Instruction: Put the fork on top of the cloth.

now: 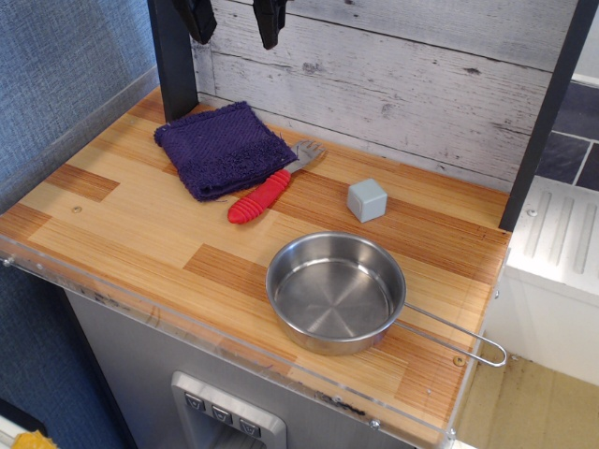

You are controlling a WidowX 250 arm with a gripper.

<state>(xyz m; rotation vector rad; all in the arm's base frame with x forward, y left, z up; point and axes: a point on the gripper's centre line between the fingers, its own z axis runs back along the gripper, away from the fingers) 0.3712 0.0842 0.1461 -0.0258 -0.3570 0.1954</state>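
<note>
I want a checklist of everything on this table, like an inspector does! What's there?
Surface: wooden counter, clear plastic edge at the front.
Job's things: purple cloth at back left; red-handled fork lies beside it on the counter, touching its right edge, not on top.
Clutter: grey cube; empty steel pan, handle pointing right.
Grippers: gripper high above the cloth, fingers apart, holding nothing.
Cables: nothing seen.
Surroundings: whitewashed plank wall behind, blue wall at left, dark post.
</note>
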